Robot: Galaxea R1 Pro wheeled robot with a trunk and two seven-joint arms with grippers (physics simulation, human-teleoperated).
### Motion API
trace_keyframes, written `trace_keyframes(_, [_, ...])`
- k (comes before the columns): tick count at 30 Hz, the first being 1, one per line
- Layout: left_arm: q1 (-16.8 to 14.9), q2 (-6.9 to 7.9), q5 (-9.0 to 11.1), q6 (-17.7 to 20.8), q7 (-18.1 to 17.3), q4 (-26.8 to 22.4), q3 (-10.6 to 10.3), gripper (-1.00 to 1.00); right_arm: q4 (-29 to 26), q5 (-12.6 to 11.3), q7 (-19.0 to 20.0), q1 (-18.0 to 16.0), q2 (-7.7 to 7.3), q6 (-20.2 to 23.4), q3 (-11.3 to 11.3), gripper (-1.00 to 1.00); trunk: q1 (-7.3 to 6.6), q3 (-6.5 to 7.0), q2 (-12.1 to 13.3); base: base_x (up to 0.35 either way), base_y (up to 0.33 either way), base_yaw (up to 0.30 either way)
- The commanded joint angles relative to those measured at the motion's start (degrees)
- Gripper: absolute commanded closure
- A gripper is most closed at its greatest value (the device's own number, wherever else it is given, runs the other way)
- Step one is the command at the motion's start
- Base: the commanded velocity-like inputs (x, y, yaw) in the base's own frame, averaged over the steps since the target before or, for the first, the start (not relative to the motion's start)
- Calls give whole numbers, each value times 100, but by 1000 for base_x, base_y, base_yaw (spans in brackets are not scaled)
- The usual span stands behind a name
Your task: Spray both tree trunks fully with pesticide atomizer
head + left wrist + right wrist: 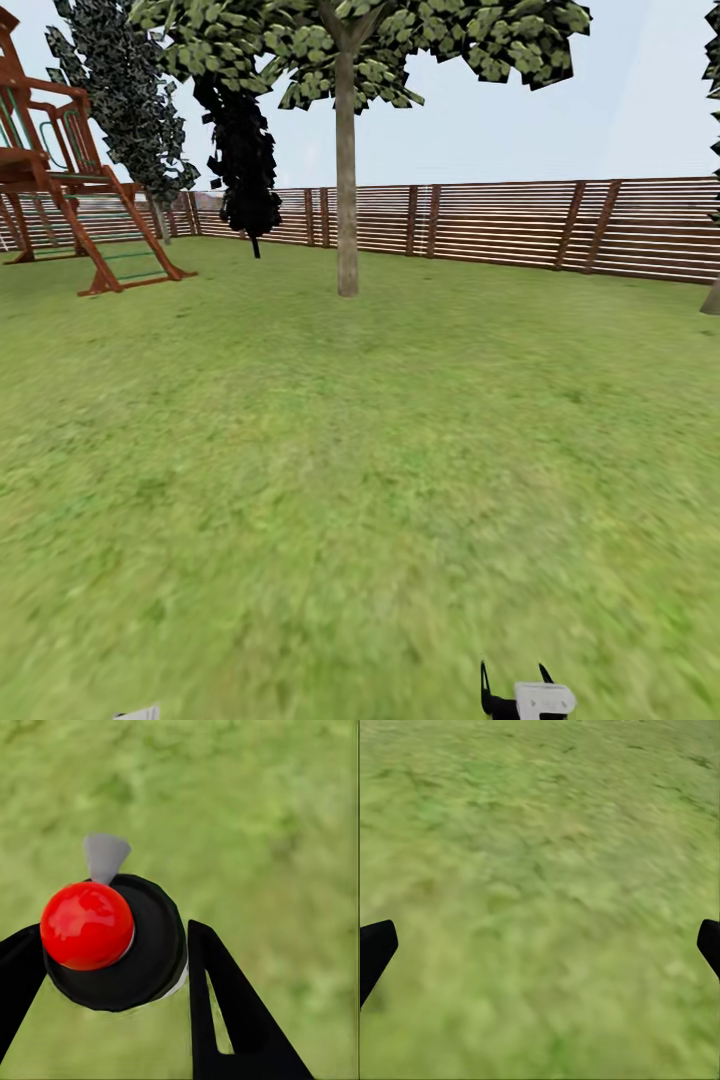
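The left claw (pixel 112 975) held the atomizer (pixel 112 941); the right claw (pixel 540 945) gaped wide. The nearest tree trunk (pixel 346 180) stood at twelve o'clock, well off across the lawn (pixel 300 450).

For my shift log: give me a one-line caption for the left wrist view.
Left claw shut on the pesticide atomizer, red ball top and grey nozzle showing, above blurry green lawn.

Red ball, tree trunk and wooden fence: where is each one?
red ball (pixel 87 925), left wrist view, centre of its shiny top.
tree trunk (pixel 346 190), head view, mid-height on the bark.
wooden fence (pixel 500 222), head view, horizontal slats.
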Motion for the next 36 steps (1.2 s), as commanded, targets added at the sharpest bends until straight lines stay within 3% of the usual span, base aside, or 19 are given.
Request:
trace_keyframes(1, [0, 0, 2, 0, -10, 0, 3, 100, 1, 0, 0, 0, 0, 0, -1, -100, 0, 0, 0, 332, 0, 0])
trace_keyframes(26, [0, 53, 2, -3, -25, 0, 3, 100, 1, 0, 0, 0, 1, 0, -1, -100, 0, 0, 0, 332, 0, 0])
trace_keyframes(36, [0, 1, -21, 6, 7, 0, 3, 100, -1, 0, 0, 0, 0, 0, -1, -100, 0, 0, 0, 332, 0, 0])
